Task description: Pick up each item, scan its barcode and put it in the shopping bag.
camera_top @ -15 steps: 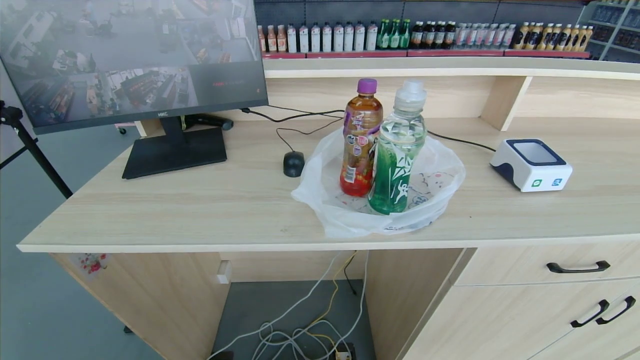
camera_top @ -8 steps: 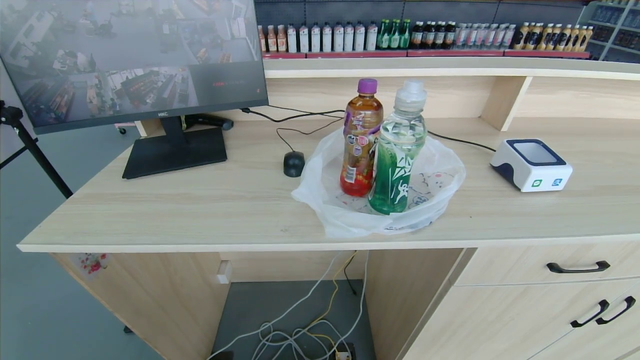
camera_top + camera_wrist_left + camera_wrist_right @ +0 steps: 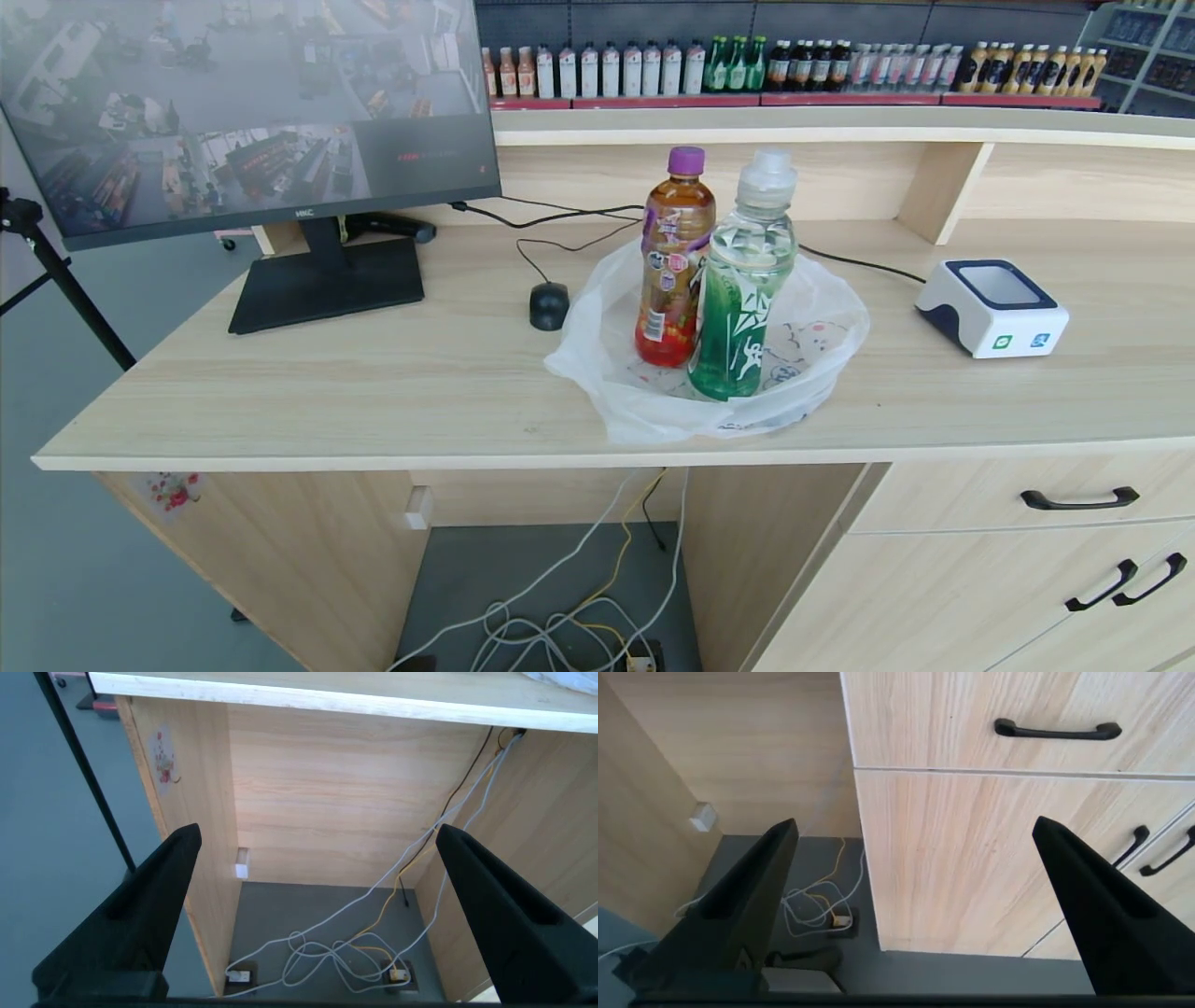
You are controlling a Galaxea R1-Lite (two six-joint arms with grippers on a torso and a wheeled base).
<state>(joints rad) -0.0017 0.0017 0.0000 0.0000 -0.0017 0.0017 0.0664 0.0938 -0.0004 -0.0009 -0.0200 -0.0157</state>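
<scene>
Wooden counter (image 3: 373,401) top lies below left gripper (image 3: 318,831) and right gripper (image 3: 915,821), both spread wide, empty; white shopping bag (image 3: 831,322) down there between them holds green bottle (image 3: 742,308) and purple-capped tea bottle (image 3: 674,261) upright, touching; barcode scanner (image 3: 991,308) beside bag, right gripper's side

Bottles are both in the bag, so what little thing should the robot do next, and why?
Probably just leave both arms as they are. The purple-capped tea bottle and the green-labelled bottle stand upright inside the shopping bag, and the left gripper and right gripper hang open, above the countertop.
</scene>
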